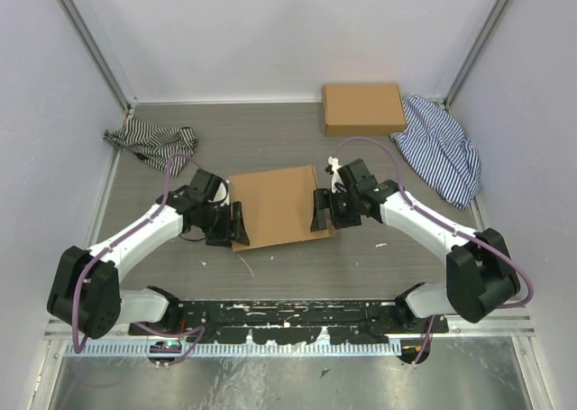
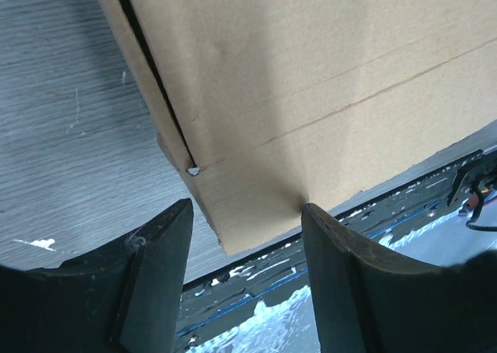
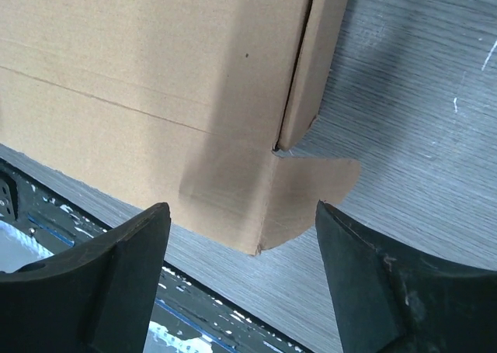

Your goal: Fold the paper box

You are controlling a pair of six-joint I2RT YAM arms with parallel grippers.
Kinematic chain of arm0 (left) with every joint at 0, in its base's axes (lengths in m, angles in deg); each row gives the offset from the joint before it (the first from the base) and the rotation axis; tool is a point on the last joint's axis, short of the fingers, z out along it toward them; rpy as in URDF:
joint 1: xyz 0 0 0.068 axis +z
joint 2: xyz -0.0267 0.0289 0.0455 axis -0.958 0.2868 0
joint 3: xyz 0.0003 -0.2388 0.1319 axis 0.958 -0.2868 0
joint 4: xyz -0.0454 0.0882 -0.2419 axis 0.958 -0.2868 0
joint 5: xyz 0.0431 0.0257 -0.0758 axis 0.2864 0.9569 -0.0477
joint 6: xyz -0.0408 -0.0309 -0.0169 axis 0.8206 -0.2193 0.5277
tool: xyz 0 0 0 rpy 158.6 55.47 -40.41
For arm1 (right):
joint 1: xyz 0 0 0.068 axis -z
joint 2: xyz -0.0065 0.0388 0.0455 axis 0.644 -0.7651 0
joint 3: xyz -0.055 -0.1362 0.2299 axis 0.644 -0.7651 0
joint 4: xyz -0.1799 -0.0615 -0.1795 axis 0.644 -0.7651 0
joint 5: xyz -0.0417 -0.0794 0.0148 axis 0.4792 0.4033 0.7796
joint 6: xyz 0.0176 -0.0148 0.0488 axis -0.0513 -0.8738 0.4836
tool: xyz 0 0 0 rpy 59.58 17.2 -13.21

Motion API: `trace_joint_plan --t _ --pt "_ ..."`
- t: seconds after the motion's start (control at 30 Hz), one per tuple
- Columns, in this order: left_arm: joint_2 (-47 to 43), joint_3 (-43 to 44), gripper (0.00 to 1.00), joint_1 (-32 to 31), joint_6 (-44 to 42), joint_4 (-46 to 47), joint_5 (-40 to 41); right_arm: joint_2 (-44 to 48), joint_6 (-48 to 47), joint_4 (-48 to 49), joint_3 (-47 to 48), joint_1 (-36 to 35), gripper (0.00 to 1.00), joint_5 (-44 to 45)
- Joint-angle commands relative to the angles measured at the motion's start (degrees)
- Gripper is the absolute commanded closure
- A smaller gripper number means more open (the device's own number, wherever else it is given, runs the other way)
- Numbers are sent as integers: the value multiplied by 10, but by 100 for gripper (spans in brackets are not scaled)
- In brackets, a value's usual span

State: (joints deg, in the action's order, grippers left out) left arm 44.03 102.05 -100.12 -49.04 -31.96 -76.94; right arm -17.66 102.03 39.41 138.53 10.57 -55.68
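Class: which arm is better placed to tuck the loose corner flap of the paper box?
Probably right: the right gripper, open, frames that flap sticking out above the table; the left gripper is at the paper box's opposite side.

The plain brown paper box (image 1: pixel 278 205) was laid closed and flat at mid-table (image 1: pixel 270 140), slightly skewed. Crease lines were seen across its top panel, side flaps were folded up, and a rounded tab, apparently untucked, was left sticking out at its near right corner.
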Motion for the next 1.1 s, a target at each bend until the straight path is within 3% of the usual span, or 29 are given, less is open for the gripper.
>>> trace_joint_plan --t 0.0,0.37,0.8,1.07 --pt "6 -3 35 0 8 30 -19 -14 -7 32 0 -3 19 -26" --pt "6 -4 36 0 10 38 -33 -17 -8 42 -1 -9 24 -79" --pt "1 -6 36 0 9 35 -27 -15 -8 44 -7 -11 28 -52" --pt "0 -10 38 0 11 43 -30 -21 1 68 -17 -11 35 -39"
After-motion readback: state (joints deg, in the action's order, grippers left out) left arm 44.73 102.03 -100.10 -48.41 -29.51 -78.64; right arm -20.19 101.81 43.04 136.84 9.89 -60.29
